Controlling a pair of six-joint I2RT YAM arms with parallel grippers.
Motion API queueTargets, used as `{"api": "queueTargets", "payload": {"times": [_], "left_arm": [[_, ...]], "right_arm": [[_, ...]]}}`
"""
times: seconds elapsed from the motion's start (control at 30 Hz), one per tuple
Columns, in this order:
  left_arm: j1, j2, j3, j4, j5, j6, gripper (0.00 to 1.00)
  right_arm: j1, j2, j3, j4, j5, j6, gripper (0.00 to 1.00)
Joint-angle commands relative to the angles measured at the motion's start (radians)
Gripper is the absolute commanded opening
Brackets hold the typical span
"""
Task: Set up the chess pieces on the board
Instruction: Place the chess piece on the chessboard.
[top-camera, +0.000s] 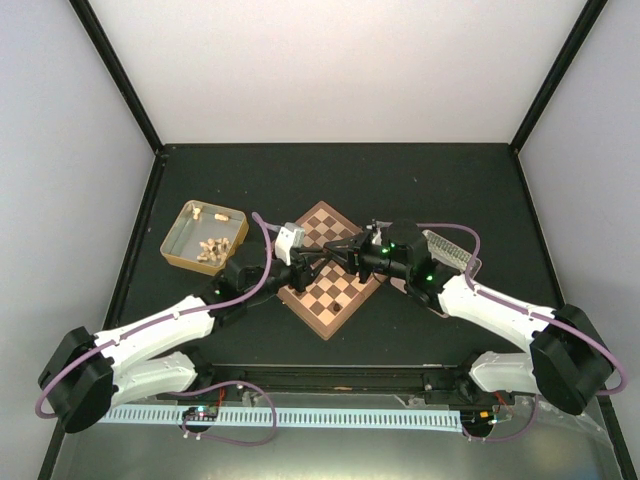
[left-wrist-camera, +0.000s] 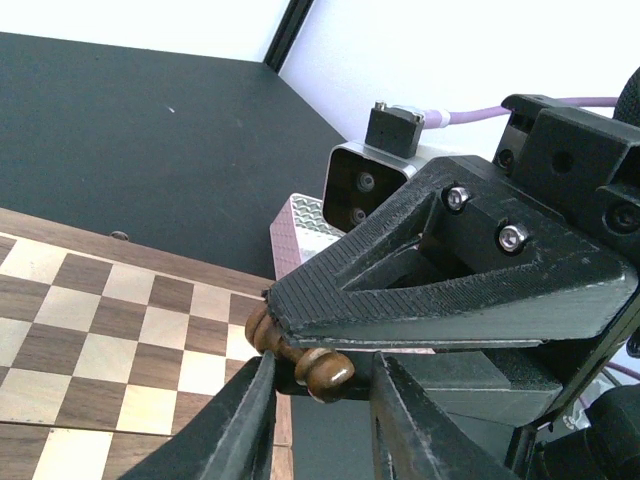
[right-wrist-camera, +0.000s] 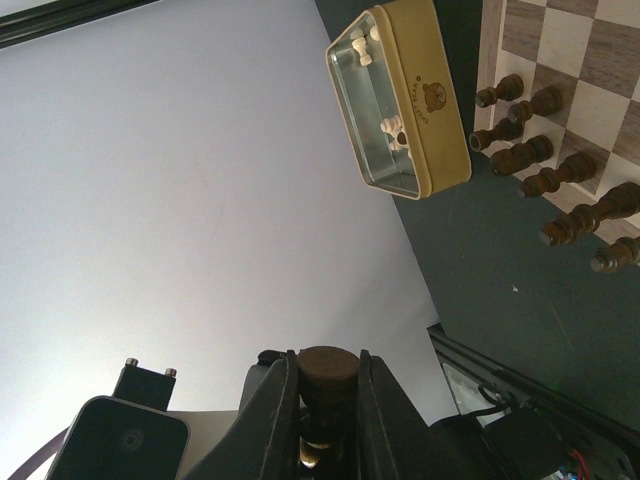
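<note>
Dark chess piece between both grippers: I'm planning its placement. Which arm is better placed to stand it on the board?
Probably left: the left gripper, open, straddles the dark piece at its free end by the board, while the right gripper clamps it lying sideways.

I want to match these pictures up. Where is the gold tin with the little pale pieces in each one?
Top view: the gold tin is left of the middle, just left of the chessboard.
Left wrist view: the tin is not in it.
Right wrist view: the tin is at the top middle, left of the chessboard.
Shared landmark: the chessboard, which is also at the lower left of the left wrist view.
</note>
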Motion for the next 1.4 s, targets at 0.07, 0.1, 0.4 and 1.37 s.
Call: {"api": "queueTargets", "payload": {"times": [0.07,0.1,0.4,1.37], "left_arm": [[-0.005,0.015,0.068,-0.017,-0.039,0.066,0.18],[-0.005,0.016,0.07,-0.021,-0.044,0.069,0.15],[-0.005,-0.012,0.129,-0.202,-0.081,0.09,0.02],[-0.014,0.581,0.659,-1.23,0.023,0.135,0.02]], "right_arm": [[0.009,-0.007,-0.005,0.034,-0.042,0.014,0.13],[0.008,-0.005,-0.007,0.038,-0.046,0.013,0.13],[0.008,-0.021,-0.014,-0.018,-0.011,-0.082,0.38],[-0.088,-0.343,-0.054,-0.636,0.544,-0.646,0.62]]}}
